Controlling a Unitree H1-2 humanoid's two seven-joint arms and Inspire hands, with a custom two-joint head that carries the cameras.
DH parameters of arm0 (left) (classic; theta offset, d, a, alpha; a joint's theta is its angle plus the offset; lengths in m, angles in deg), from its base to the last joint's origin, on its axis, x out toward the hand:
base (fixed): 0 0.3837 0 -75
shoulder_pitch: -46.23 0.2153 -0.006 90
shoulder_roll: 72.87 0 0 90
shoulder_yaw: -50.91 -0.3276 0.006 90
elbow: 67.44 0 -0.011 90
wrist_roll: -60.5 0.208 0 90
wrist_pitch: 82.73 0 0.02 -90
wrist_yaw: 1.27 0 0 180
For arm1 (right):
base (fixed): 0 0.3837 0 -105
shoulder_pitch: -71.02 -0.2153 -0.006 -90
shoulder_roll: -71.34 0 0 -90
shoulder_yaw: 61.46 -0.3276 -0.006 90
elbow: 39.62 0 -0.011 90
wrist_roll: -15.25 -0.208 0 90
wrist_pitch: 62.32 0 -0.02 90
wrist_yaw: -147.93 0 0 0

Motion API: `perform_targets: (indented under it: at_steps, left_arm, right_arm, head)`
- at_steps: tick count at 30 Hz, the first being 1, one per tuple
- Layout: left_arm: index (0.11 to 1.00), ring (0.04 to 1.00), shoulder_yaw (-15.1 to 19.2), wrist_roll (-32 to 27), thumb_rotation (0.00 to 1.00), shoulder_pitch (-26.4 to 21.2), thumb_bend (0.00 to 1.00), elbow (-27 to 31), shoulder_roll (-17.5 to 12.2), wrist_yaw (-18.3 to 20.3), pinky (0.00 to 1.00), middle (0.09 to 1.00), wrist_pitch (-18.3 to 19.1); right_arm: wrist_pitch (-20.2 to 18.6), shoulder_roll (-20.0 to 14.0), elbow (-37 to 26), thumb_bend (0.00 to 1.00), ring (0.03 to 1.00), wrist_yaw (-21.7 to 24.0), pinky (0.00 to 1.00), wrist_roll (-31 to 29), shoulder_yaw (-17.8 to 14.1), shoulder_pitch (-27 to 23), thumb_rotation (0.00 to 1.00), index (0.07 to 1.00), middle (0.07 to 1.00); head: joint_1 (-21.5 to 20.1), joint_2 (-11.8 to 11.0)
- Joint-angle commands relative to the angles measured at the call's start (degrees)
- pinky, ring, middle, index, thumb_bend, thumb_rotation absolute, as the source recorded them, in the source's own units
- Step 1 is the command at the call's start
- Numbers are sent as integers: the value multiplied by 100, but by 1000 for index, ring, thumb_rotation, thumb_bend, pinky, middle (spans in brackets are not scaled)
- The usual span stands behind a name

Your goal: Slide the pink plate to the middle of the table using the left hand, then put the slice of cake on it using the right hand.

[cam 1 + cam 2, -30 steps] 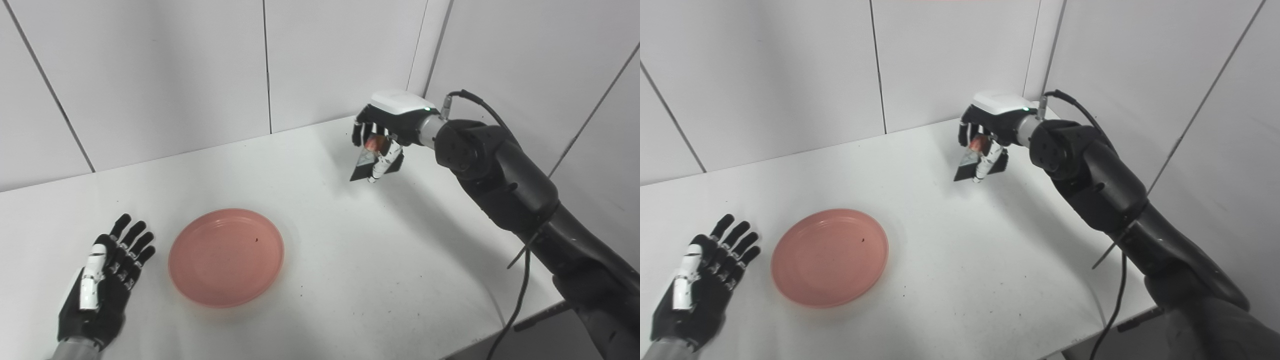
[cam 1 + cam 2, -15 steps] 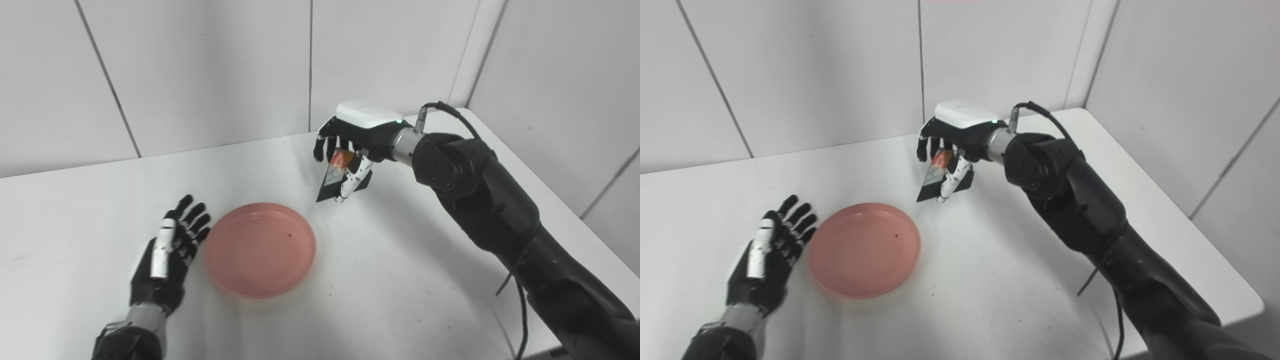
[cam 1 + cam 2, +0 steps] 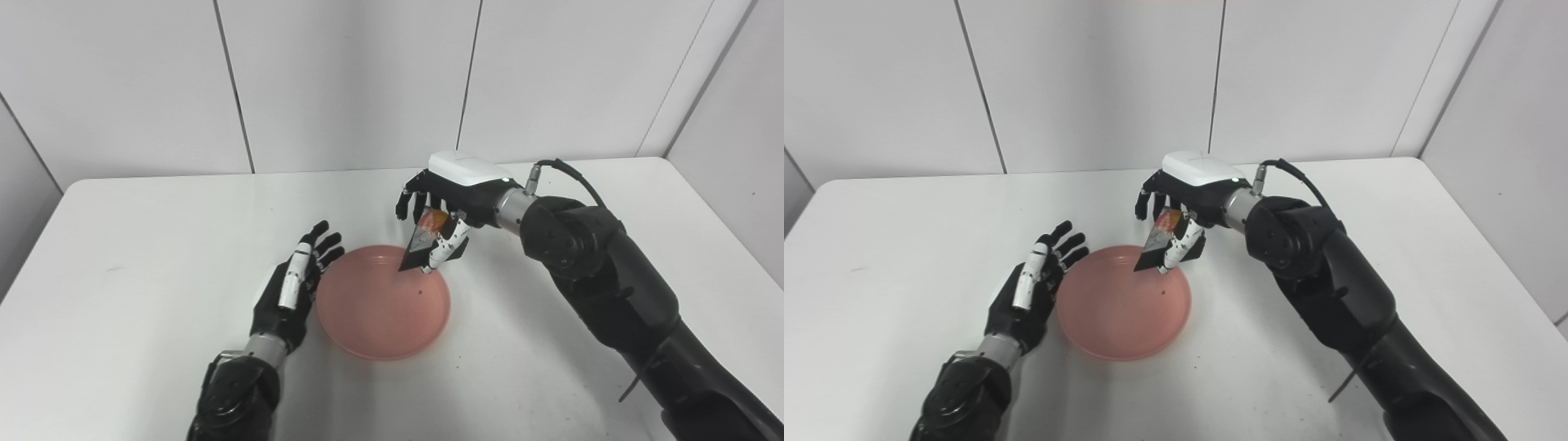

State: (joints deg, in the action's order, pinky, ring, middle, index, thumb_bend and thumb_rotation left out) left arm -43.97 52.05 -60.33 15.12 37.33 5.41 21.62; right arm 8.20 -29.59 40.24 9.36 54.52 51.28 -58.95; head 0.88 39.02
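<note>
Pink plate (image 3: 383, 303) sits at frame centre on the white table (image 3: 122, 245). Left hand (image 3: 294, 288) is held on its edge, fingers spread, empty, against the plate's left rim. Right hand (image 3: 441, 211) grips the cake slice (image 3: 422, 248) over the plate's upper-right edge.

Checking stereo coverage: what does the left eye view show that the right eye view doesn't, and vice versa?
Left eye only: a wider strip of the side wall at the picture's left edge runs down past the table's corner.
Right eye only: a wider stretch of table beyond the right arm.
Both: the pink plate mid-table, the open left hand by its left rim, and the right hand shut on the slice of cake, held over the plate's far rim.
</note>
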Motion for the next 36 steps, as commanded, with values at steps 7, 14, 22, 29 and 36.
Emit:
perform_targets:
  at_steps: [7,14,22,29,36]
  left_arm:
    - [905,890,-33,79,1000,-17,354,-140,172,-114,872,902,356]
    - [905,895,-60,96,1000,-25,354,-90,186,-104,880,904,385]
    - [899,891,-31,63,1000,-45,361,-81,197,-106,880,897,415]
    - [899,890,-30,82,1000,-49,361,-12,184,-114,878,897,497]
    - [904,893,-42,99,1000,-49,364,26,172,-110,874,902,531]
  right_arm:
    - [413,220,111,516,413,-282,291,85,155,-163,0,489,510]
    - [418,386,230,516,412,-312,274,153,319,4,0,494,503]
    - [525,440,364,518,417,-307,211,210,483,94,0,488,502]
    - [657,479,495,517,421,-360,266,164,548,199,0,488,507]
    - [598,546,695,517,420,-278,198,242,651,278,0,489,502]
  head:
    - [162,122]
    - [156,174]
    - [118,273]
    - [108,310]
    - [124,354]
